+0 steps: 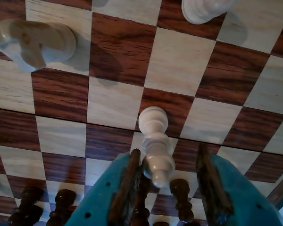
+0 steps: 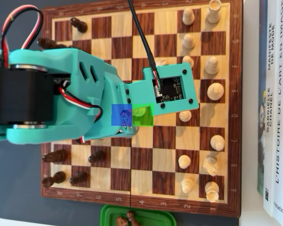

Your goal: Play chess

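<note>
A wooden chessboard (image 2: pixel 146 155) with dark reddish-brown and pale squares fills most of the overhead view, framed by a lighter border marked with letters and numbers. It lies on a dark grey surface (image 2: pixel 19 207); to the right the surface is white, and books (image 2: pixel 276 108) lie there with their spines toward the board. At the bottom edge a green tray (image 2: pixel 108 214) holds a dark captured piece (image 2: pixel 125 219).

The teal arm (image 2: pixel 61 94) reaches in from the left over the middle of the board, with red, white and black wires looping off it and a small circuit board (image 2: pixel 172 89) mounted on its wrist. A blue square and a green square are drawn side by side over the board beneath the arm.

In the wrist view the gripper (image 1: pixel 165 181) enters from the bottom, its 2 teal fingers (image 1: pixel 108 193) lined with dark pads. They stand fairly wide, and a white pawn (image 1: pixel 154 141) sits between them, tilted, close to the left pad. Whether the pad actually presses on it cannot be told; the right pad is clearly apart from it.

A white knight (image 1: pixel 30 42) stands at the upper left of the wrist view and another white piece (image 1: pixel 203 9) at the top edge. Dark pawns (image 1: pixel 61 207) line the bottom. In the overhead view white pieces (image 2: pixel 212 101) cluster on the right side and dark pieces (image 2: pixel 61 155) on the left.
</note>
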